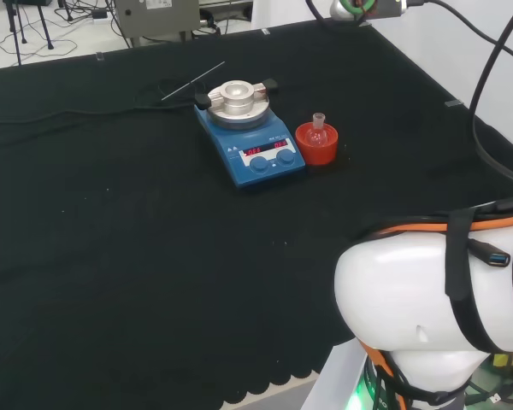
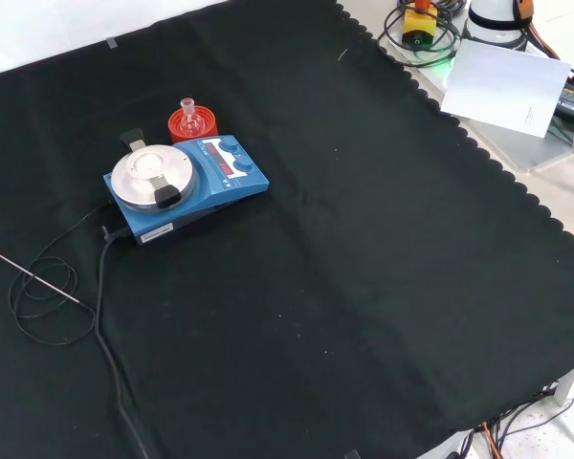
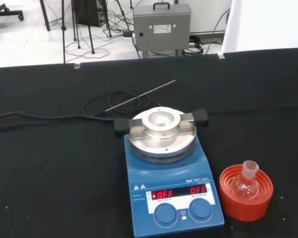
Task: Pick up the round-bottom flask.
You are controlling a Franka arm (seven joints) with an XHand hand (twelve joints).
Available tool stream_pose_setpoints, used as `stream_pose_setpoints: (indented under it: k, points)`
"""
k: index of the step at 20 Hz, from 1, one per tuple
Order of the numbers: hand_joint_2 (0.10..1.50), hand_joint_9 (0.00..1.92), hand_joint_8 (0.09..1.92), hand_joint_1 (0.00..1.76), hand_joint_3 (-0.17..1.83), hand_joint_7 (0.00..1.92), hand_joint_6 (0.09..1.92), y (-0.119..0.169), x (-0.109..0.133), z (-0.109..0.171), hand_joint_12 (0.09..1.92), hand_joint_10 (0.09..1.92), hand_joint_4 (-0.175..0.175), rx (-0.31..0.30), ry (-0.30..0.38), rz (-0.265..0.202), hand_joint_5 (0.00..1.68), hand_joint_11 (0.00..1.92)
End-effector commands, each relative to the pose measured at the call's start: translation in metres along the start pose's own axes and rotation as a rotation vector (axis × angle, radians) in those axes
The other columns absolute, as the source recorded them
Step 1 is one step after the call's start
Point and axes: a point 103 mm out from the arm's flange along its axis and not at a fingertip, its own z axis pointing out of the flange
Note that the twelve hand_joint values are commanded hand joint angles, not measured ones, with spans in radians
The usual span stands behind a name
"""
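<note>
Head view shows the black cloth (image 1: 111,239) bearing a blue hotplate (image 1: 250,137) and, just beside it, the red ribbed stand (image 1: 316,143) cradling the upright round-bottom flask (image 1: 318,130). The flask sits untouched; approach, grasp and lift all remain. The hand's state cannot be told.

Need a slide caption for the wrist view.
Round-bottom flask upright in red stand beside blue hotplate stirrer.

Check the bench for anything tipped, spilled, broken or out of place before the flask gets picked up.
Nothing stands out. The round-bottom flask sits upright in its red ribbed stand, beside the blue hotplate and apart from it. No spill shows on the black cloth. The cable lies loosely coiled behind the hotplate.
</note>
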Motion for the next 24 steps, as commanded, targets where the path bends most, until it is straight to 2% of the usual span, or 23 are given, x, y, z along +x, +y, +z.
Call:
stream_pose_setpoints:
  k: [1,6,11,17,24]
  points:
    - [1.28,0.1,0.49,0.18,0.23,0.04,0.09,0.032,-0.031,0.049,0.97,0.7,-0.022,0.055,0.004,0.076,0.31,0.0]
    - [1.27,0.11,0.49,0.21,0.22,0.05,0.09,0.062,-0.052,0.079,0.99,0.71,-0.026,0.048,0.042,0.103,0.32,0.0]
    - [1.27,0.12,0.5,0.23,0.21,0.05,0.09,0.109,-0.072,0.115,1.01,0.71,-0.03,0.069,0.077,0.104,0.33,0.0]
    - [1.27,0.12,0.5,0.25,0.21,0.05,0.09,0.161,-0.082,0.151,1.02,0.71,-0.034,0.11,0.103,0.108,0.33,0.0]
    - [1.27,0.12,0.5,0.27,0.2,0.04,0.09,0.19,-0.1,0.187,1.03,0.71,-0.037,0.147,0.103,0.128,0.34,0.0]
